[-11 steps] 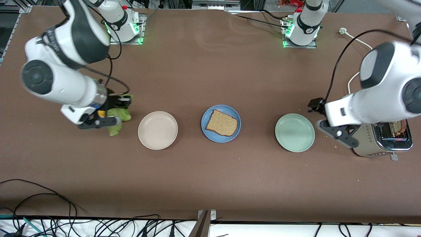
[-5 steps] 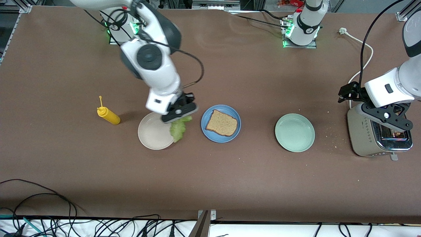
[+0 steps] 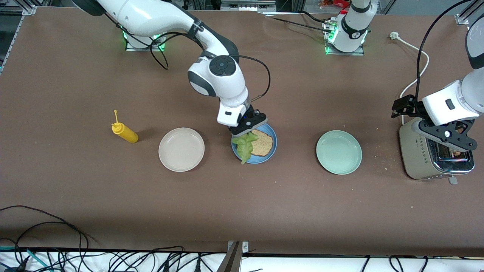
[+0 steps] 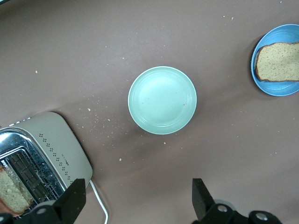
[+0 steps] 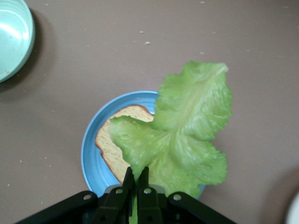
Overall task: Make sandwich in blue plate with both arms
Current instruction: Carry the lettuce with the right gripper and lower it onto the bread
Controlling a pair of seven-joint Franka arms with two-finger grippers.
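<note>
One lettuce leaf (image 3: 244,145) is dangling over bread slice (image 3: 262,143) on blue plate (image 3: 270,151) | right gripper (image 3: 247,127) jaws pinching it | left gripper (image 3: 448,136) jaws gaping over toaster (image 3: 419,158)

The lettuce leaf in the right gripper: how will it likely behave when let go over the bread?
The lettuce leaf hangs from one pinched edge in the right gripper, so it is probably floppy and light. Released, it would likely drape unevenly over the bread slice on the blue plate. Its ruffled edges look thin and may tear if tugged.
</note>
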